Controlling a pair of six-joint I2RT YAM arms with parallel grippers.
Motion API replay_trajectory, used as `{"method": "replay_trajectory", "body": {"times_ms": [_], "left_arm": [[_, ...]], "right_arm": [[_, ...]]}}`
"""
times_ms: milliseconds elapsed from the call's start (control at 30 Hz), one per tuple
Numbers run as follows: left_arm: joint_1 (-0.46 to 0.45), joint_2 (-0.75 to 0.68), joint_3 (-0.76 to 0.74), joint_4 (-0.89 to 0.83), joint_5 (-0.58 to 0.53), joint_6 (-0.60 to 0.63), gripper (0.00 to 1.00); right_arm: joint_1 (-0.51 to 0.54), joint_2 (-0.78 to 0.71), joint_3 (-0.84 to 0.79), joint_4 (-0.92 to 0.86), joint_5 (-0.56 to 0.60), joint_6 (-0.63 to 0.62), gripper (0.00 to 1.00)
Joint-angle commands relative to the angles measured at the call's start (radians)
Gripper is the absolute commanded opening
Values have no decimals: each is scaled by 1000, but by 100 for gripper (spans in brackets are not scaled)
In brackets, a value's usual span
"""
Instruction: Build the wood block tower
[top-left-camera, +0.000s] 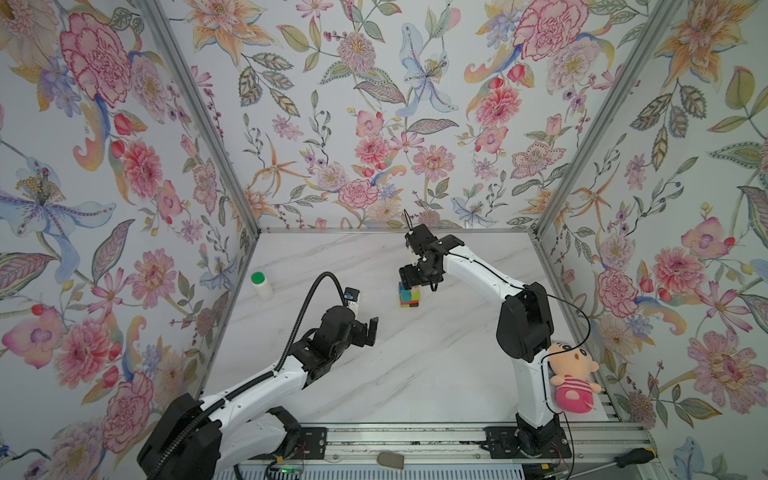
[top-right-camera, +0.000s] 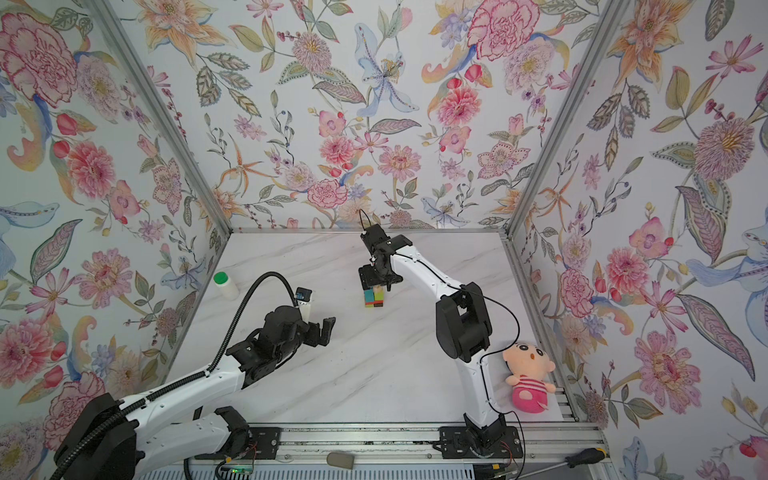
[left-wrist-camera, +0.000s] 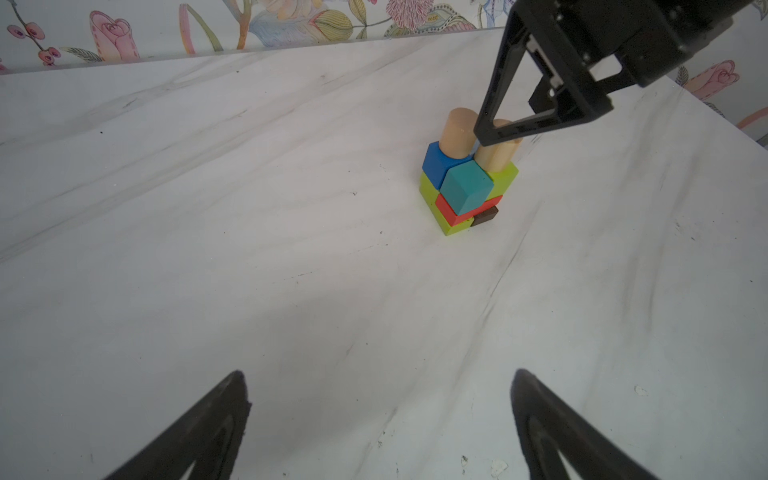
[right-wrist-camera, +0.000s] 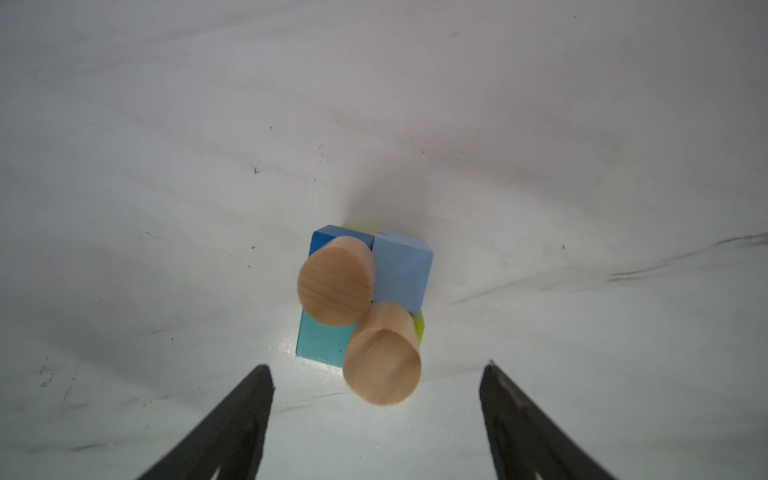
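The tower (top-left-camera: 409, 296) (top-right-camera: 374, 297) stands mid-table: yellow-green, red (left-wrist-camera: 453, 210) and dark brown (left-wrist-camera: 486, 217) blocks low down, with blue (left-wrist-camera: 435, 164), teal (left-wrist-camera: 465, 187) and a light blue block (right-wrist-camera: 401, 266) above. Two tan cylinders (right-wrist-camera: 336, 286) (right-wrist-camera: 382, 365) stand upright on top. My right gripper (right-wrist-camera: 377, 365) (top-left-camera: 410, 277) hovers just over the tower, open, its fingers (left-wrist-camera: 505, 126) either side of the nearer cylinder without touching it. My left gripper (left-wrist-camera: 380, 374) (top-left-camera: 370, 330) is open and empty, a good way short of the tower to its left.
A white green-capped bottle (top-left-camera: 262, 285) stands near the left wall. A pink plush doll (top-left-camera: 574, 382) lies at the front right beside the right arm's base. A screwdriver (top-left-camera: 631, 457) and a grey pad (top-left-camera: 390, 459) rest on the front rail.
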Motion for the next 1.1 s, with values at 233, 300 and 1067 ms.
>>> {"method": "replay_trajectory", "body": {"times_ms": [233,300,1067], "left_arm": [[25,-148,-17,-73,-152,-3,99],[27,-173,-23,-75,-193,-5,99],[65,-260,-197,443,-605,326,100]], "right_arm": [[-6,-296,-184,17,76,-4,99],[-12,-361,-248,41,92,-7,99],[-135,-1153,-1147,486,336,-20,99]]}}
